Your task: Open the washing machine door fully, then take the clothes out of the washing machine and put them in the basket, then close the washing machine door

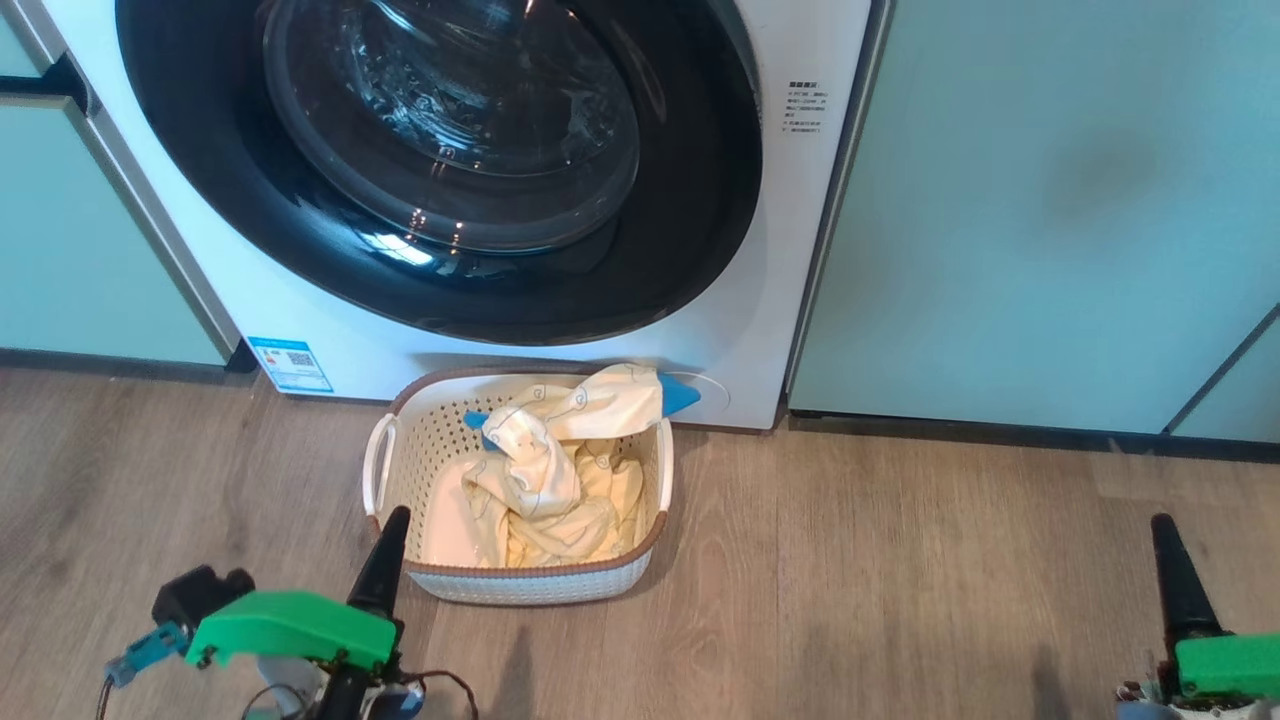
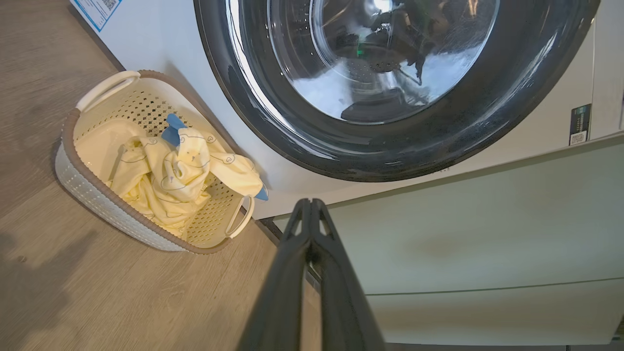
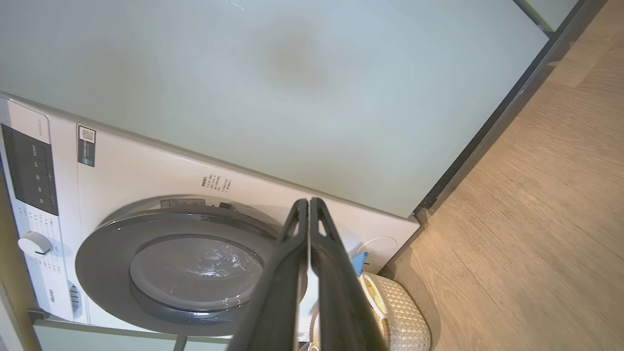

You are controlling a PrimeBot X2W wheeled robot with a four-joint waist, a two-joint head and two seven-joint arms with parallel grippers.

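The washing machine (image 1: 330, 340) stands white in front of me, and the washing machine door (image 1: 200, 150) lies flat against it, shut, glossy black with a clear glass bowl. On the floor right below it sits the basket (image 1: 540, 585), holding the pale yellow clothes (image 1: 545, 470); a blue part (image 1: 685, 397) pokes over its far right rim. My left gripper (image 1: 390, 530) is shut and empty, its tip beside the basket's near left corner. Far off at the lower right, my right gripper (image 1: 1165, 535) is shut and empty. The left wrist view shows the door (image 2: 487, 122), basket (image 2: 97, 200) and clothes (image 2: 170, 170).
Pale green cabinet panels flank the machine on the right (image 1: 1050, 200) and the left (image 1: 60, 250). Wood-look floor (image 1: 900, 560) stretches between the basket and my right gripper. The machine's control panel and white knob (image 3: 34, 243) appear in the right wrist view.
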